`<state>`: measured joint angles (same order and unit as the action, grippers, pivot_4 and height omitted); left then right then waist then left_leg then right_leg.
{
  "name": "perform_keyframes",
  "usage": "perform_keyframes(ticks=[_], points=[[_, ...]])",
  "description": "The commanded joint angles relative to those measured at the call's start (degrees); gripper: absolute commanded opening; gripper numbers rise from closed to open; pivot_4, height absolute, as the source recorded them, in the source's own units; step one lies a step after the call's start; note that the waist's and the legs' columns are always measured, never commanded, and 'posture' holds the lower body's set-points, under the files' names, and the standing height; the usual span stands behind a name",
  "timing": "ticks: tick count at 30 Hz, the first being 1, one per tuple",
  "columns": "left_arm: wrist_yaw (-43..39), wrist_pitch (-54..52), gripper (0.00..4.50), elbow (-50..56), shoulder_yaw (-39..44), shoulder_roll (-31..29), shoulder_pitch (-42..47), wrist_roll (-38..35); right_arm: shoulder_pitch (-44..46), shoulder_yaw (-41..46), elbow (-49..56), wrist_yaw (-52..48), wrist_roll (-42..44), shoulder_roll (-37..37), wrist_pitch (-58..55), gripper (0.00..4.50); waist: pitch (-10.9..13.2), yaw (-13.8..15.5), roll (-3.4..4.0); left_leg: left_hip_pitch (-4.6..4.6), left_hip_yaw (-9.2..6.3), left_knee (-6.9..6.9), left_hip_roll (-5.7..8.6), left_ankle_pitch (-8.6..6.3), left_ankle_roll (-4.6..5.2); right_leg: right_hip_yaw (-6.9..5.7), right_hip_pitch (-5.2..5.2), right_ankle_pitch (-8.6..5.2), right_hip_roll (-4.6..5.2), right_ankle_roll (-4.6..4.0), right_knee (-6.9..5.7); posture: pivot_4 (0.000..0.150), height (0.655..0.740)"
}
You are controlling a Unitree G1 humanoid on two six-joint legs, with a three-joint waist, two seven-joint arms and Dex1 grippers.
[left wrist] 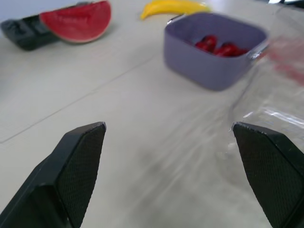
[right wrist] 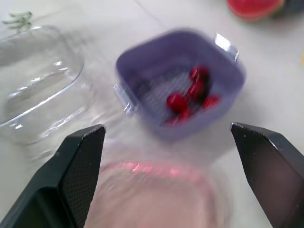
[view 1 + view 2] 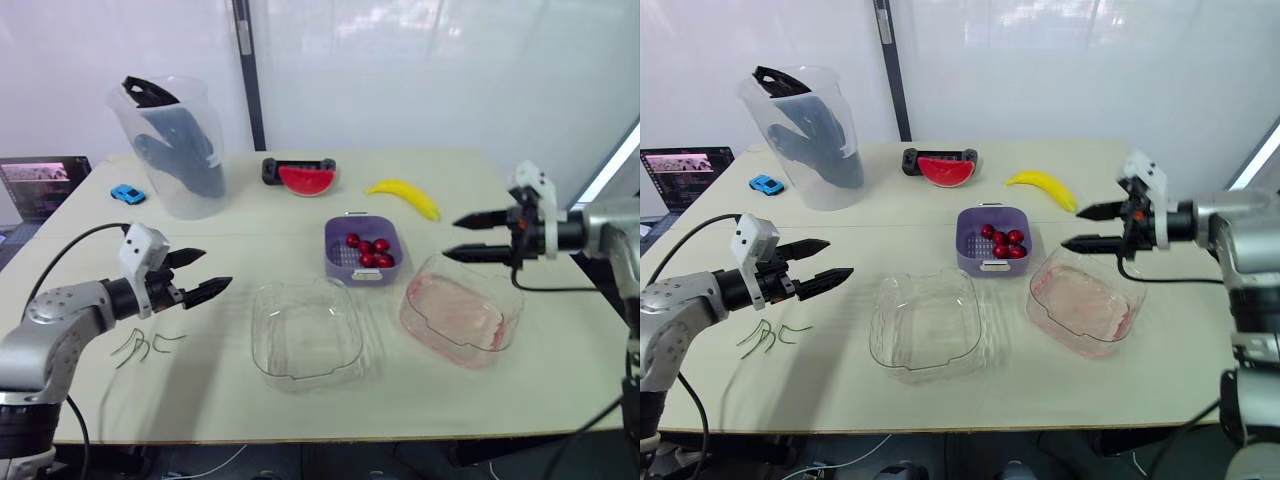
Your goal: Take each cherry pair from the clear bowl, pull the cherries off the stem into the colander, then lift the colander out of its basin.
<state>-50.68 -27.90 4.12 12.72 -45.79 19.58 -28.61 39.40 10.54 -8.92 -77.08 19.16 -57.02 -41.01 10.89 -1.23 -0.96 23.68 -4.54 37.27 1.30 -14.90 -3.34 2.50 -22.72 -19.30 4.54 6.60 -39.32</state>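
A purple colander (image 3: 339, 237) stands on the table with several red cherries (image 3: 368, 252) inside. Directly in front of it sits the clear bowl (image 3: 305, 332), with nothing in it. The pink-tinted basin (image 3: 458, 312) lies to the colander's right, apart from it. Bare green stems (image 3: 143, 346) lie on the table at the left. My left gripper (image 3: 215, 269) hovers open just above and right of the stems, pointing toward the bowl. My right gripper (image 3: 450, 239) is open above the basin's far edge, pointing at the colander (image 2: 142, 57).
At the back left stand a clear pitcher (image 3: 175, 145) holding a dark object, a blue toy car (image 3: 127, 194) and a laptop (image 3: 40, 185). A watermelon slice (image 3: 306, 180) on a black controller and a banana (image 3: 404, 197) lie behind the colander.
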Motion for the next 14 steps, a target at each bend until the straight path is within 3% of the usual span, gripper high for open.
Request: perform_keyframes(ticks=[1,6,14], points=[[-2.6,4.6,4.5,-3.3,0.9,-1.6,1.1,1.9,-4.8,10.9,6.5,5.6,4.1,-0.7,-1.4,4.48,0.0,-0.1,0.01,-0.02,0.05,0.0,-0.01,-0.01,0.01,0.04,-0.02,0.0,0.0,0.0,-0.03,0.15,0.74],[-4.9,6.1,4.5,-8.0,3.9,-3.2,0.8,1.2,-20.6,20.9,11.1,12.1,2.9,3.4,8.8,4.48,0.0,0.2,-0.03,-0.09,0.01,-0.01,-0.06,-0.03,0.05,-0.01,0.11,0.0,-0.01,0.0,0.0,0.15,0.74],[-7.8,5.1,4.5,-9.7,8.8,-6.0,-3.7,0.4,-23.0,20.0,10.8,17.8,3.7,5.1,14.9,4.48,0.0,-0.3,0.02,-0.3,0.07,-0.02,-0.12,-0.03,0.06,0.07,0.24,0.0,-0.01,0.01,-0.03,0.15,0.74]])
